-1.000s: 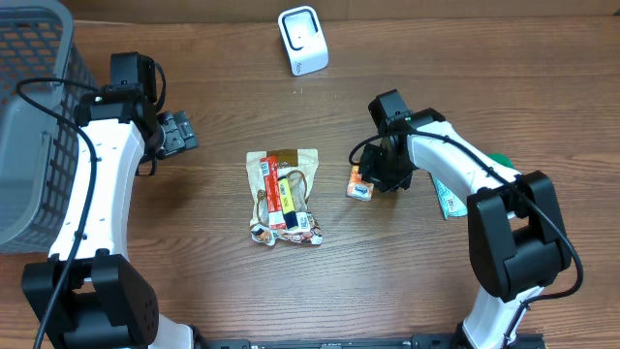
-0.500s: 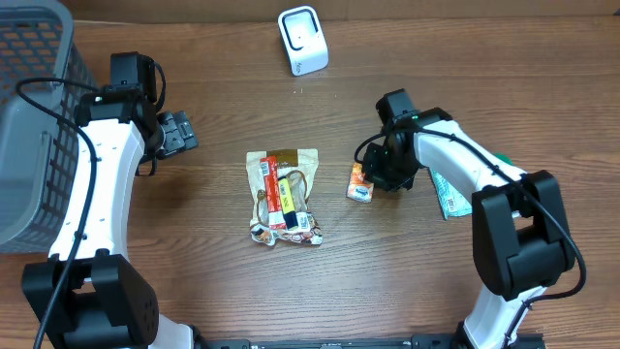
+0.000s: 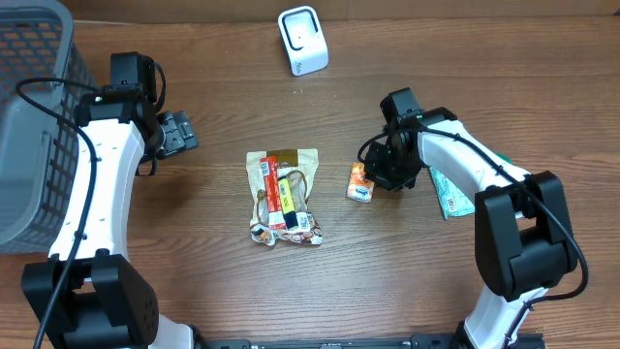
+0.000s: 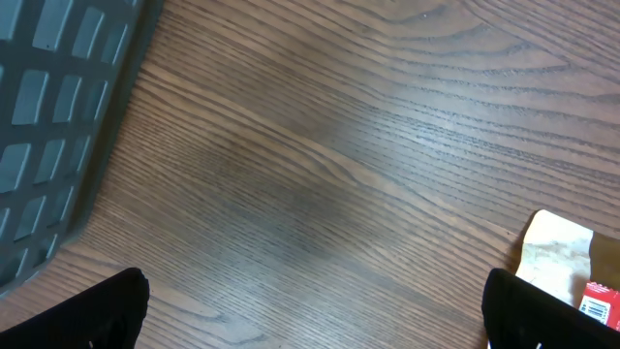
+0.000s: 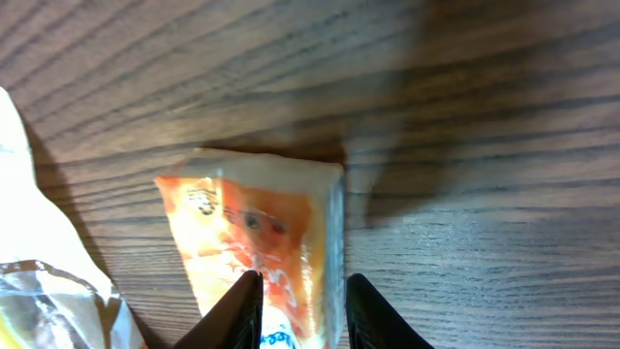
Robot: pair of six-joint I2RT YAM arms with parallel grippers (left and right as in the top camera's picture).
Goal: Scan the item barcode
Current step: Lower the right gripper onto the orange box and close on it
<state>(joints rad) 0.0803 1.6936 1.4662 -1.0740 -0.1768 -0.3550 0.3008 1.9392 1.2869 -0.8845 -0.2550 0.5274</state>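
The item is a small orange snack packet (image 3: 360, 182) lying right of the table's centre, seen close in the right wrist view as the orange packet (image 5: 262, 233). My right gripper (image 3: 381, 177) reaches it from the right, and in the wrist view the gripper (image 5: 300, 312) is part open around the packet's near end, a finger on each side. The white barcode scanner (image 3: 303, 41) stands at the back of the table, well away from the packet. My left gripper (image 3: 179, 133) hovers open over bare wood at the left; its wrist view shows the gripper (image 4: 315, 320) with nothing between the fingers.
A pile of snack bags (image 3: 283, 194) lies at centre, just left of the packet; its corner (image 4: 562, 262) shows in the left wrist view. A teal packet (image 3: 450, 192) lies under the right arm. A grey mesh basket (image 3: 34, 116) fills the left edge, its wall (image 4: 58, 97) near the left gripper.
The right arm's wrist has shifted slightly to the right, the gripper still part open around the orange packet, which has barely moved. The left arm has stayed put.
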